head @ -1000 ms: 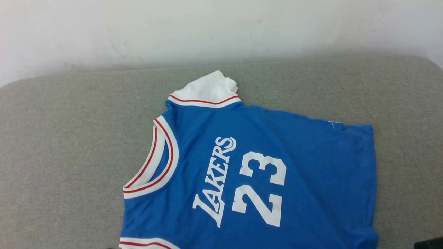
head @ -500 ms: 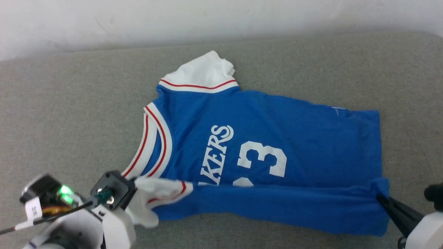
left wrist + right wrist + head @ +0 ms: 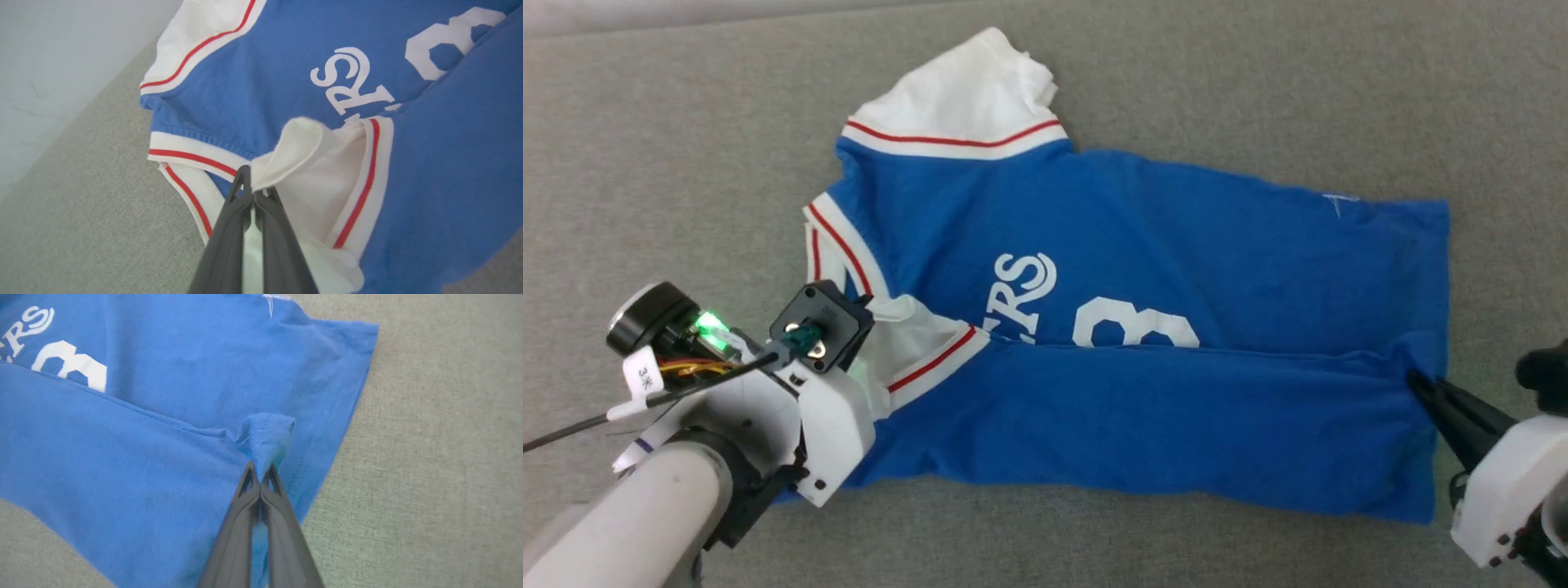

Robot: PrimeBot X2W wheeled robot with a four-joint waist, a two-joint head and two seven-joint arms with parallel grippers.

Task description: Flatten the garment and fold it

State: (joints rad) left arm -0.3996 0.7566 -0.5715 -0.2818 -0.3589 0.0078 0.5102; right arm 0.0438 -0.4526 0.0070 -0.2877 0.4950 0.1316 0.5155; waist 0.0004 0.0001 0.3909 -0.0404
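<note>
The bright blue jersey (image 3: 1160, 261) lies sideways on the grey surface, collar to the left, hem to the right. Its near half is folded over the chest, hiding part of the white letters and number (image 3: 1131, 322). My left gripper (image 3: 254, 188) is shut on the white near sleeve (image 3: 310, 163), held over the collar (image 3: 837, 245). My right gripper (image 3: 260, 473) is shut on the blue hem corner (image 3: 267, 435); in the head view it is at the right (image 3: 1417, 380). The far white sleeve (image 3: 964, 90) lies flat at the top.
Grey woven fabric surface (image 3: 670, 147) spreads around the jersey on all sides. A pale wall (image 3: 49, 53) rises beyond its far edge.
Both grippers came into view and carried the near edge of the jersey up over the chest, covering more of the letters and number. The head camera tilted downward.
</note>
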